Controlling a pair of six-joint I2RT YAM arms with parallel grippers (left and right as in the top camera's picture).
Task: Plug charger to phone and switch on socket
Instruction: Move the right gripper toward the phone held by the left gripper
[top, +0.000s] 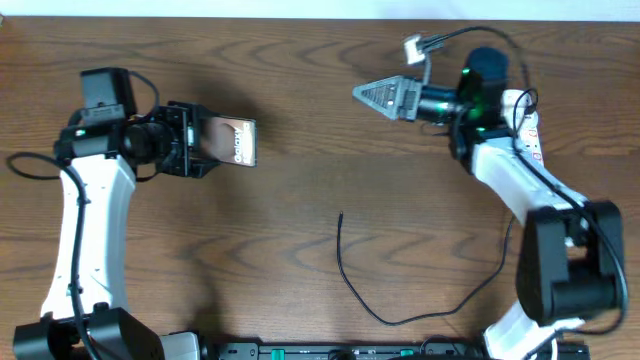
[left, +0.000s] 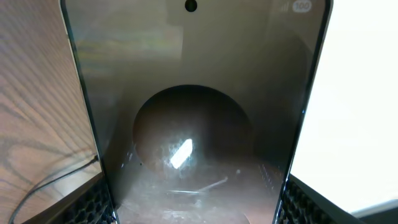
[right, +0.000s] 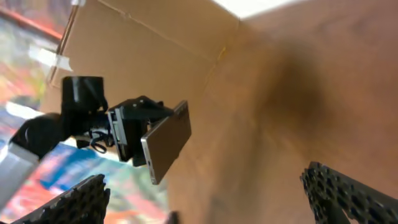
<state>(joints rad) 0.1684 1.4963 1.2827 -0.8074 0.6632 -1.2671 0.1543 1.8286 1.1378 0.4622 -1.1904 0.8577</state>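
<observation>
Left gripper (top: 200, 142) clamps the phone (top: 235, 142) at upper left; right gripper (top: 365, 94) hangs open, empty, upper right. The charger (top: 339, 235) lies loose at lower centre of the tabletop (top: 300, 180) — its thin tip could skid when pinched, or meet the port misaligned.

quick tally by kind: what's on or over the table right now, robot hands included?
Hands: 2, left hand and right hand
phone: 1, held in the left hand
charger cable: 1, lying on the table
power strip: 1, only partly visible
Total: 5
</observation>
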